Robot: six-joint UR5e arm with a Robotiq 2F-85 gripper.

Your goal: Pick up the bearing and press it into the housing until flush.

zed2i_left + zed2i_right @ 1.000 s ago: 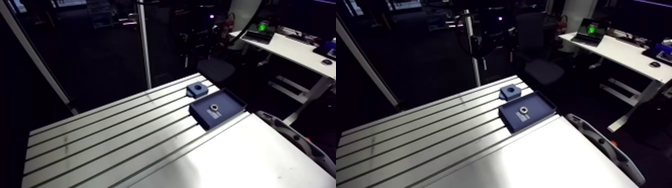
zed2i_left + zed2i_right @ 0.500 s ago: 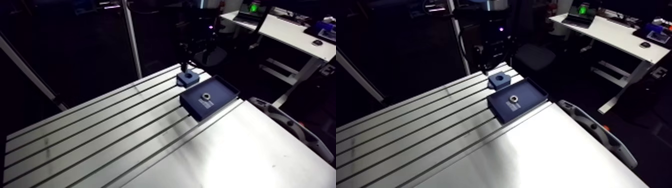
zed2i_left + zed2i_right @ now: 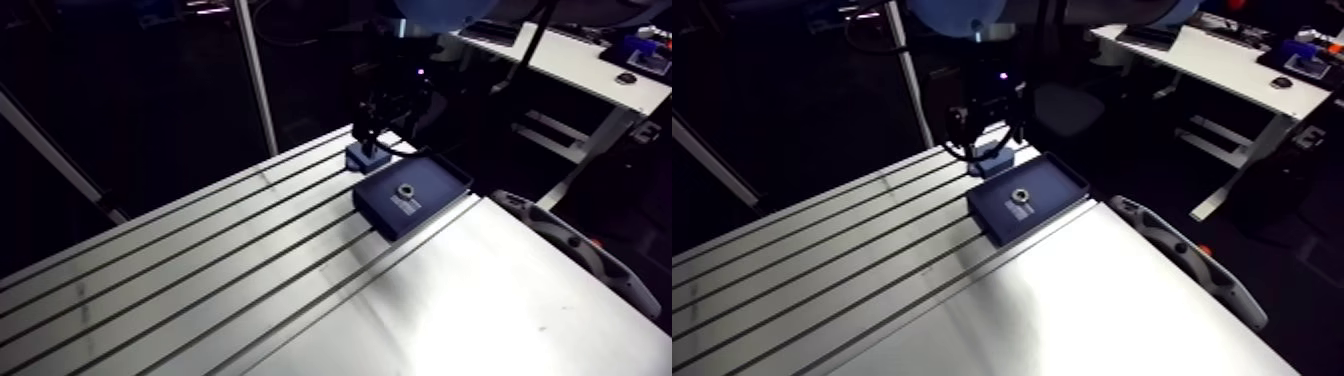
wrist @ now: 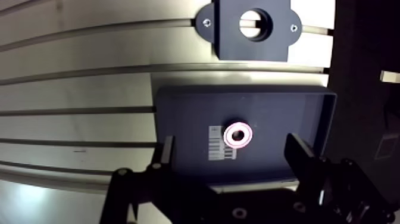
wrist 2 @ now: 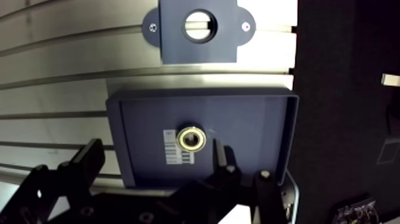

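Note:
A small metal ring bearing (image 4: 238, 134) lies on the floor of a shallow dark-blue tray (image 4: 286, 110), beside a white barcode label. Just beyond the tray a dark-blue housing block (image 4: 255, 27) with a round bore and two screw ears sits on the slotted table. My gripper (image 4: 233, 156) hangs above the tray, open, with one finger (image 4: 167, 154) on each side and nothing held. The bearing shows between the fingers and slightly ahead of them, well below. In the arm view the dark wrist stands over the housing (image 3: 362, 157) and the tray (image 3: 430, 205).
The tray rests near the far corner of the slotted aluminium table (image 3: 200, 270); the table's edge runs just past the tray and housing. A smooth plate (image 3: 480, 310) covers the near right part. A grey curved device (image 3: 590, 262) lies off that side. An upright post (image 3: 255, 80) stands behind.
The arm view has shifted with the arm. The wrist and gripper have come down into it over the housing and tray. Bearing, tray and housing keep their places on the table.

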